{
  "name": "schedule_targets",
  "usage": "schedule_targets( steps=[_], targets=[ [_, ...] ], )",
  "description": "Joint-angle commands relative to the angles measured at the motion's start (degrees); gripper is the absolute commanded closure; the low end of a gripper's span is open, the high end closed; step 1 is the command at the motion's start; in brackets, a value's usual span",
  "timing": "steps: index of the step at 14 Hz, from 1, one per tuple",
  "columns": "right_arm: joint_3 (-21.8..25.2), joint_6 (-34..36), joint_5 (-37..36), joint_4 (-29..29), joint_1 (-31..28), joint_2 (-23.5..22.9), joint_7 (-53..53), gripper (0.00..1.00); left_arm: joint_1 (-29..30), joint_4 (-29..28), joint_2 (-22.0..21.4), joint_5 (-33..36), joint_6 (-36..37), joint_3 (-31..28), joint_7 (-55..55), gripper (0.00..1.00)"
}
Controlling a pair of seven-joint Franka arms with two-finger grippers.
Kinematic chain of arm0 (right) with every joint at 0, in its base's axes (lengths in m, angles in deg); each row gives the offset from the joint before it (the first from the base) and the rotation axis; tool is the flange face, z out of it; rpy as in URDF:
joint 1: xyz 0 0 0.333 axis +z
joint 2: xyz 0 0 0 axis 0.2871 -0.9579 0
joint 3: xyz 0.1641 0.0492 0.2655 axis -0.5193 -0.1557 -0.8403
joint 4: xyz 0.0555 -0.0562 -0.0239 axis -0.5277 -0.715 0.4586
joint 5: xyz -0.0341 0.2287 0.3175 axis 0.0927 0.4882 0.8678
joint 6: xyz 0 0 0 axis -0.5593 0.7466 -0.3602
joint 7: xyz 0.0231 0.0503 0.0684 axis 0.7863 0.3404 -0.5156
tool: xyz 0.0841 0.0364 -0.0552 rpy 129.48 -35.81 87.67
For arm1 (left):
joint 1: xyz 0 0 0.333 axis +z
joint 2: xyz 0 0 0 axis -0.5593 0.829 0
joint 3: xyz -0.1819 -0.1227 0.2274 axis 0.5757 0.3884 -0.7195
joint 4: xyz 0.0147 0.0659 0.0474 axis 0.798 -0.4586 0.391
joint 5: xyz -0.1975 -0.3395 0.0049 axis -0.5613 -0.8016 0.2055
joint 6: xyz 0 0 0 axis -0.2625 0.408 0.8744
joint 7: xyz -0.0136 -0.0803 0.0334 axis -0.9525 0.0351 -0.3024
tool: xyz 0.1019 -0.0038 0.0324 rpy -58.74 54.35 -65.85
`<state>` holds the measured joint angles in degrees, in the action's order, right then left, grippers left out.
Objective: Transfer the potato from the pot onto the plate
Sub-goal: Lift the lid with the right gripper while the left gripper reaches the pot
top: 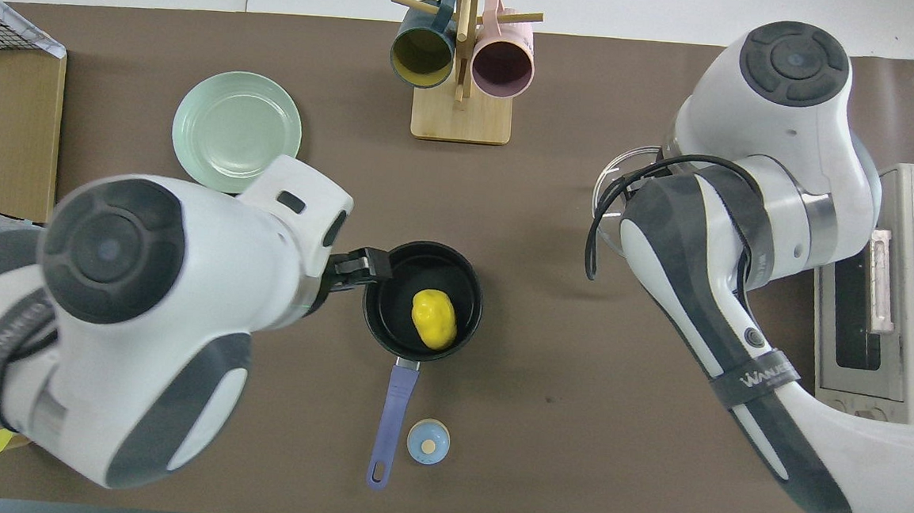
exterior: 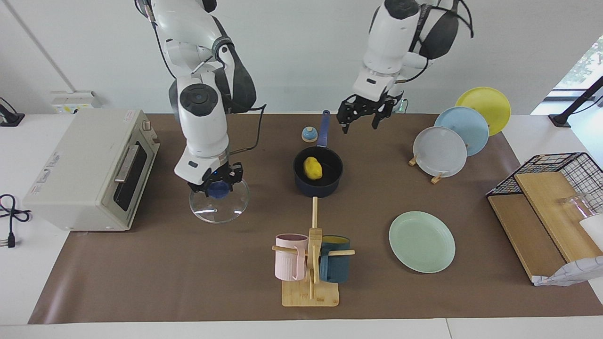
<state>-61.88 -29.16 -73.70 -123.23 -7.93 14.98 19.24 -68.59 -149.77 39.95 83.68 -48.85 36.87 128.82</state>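
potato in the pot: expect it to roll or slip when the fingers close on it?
Likely some roll: the potato is a lumpy oval lying loose on the flat black floor of the pot, so a push could rock it. Its surface looks smooth, so the fingers might slip toward its tapered ends. It looks small and probably light. The pot wall should stop it.

Clear glass lid, wooden mug rack
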Motion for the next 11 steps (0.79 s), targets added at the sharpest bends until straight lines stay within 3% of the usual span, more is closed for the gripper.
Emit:
schedule_targets(
  steps=[1, 3, 11],
  targets=[
    [-0.9, -10.0, 0.3, -10.8, -5.0, 4.7, -6.3, 0.43, -4.6, -3.5, 7.9, -0.2, -9.4, -1.2, 4.7, 0.0],
    [-0.9, -20.7, 0.4, -19.4, -8.3, 6.5, -9.6, 0.43, -4.6, -3.4, 10.9, -0.2, -13.4, -1.2, 4.7, 0.0],
    [-0.9, -24.8, 0.5, -25.5, -11.0, 7.6, -9.7, 0.41, -5.6, -3.7, 16.1, -0.2, -17.6, -1.2, 7.4, 0.0]
  ],
)
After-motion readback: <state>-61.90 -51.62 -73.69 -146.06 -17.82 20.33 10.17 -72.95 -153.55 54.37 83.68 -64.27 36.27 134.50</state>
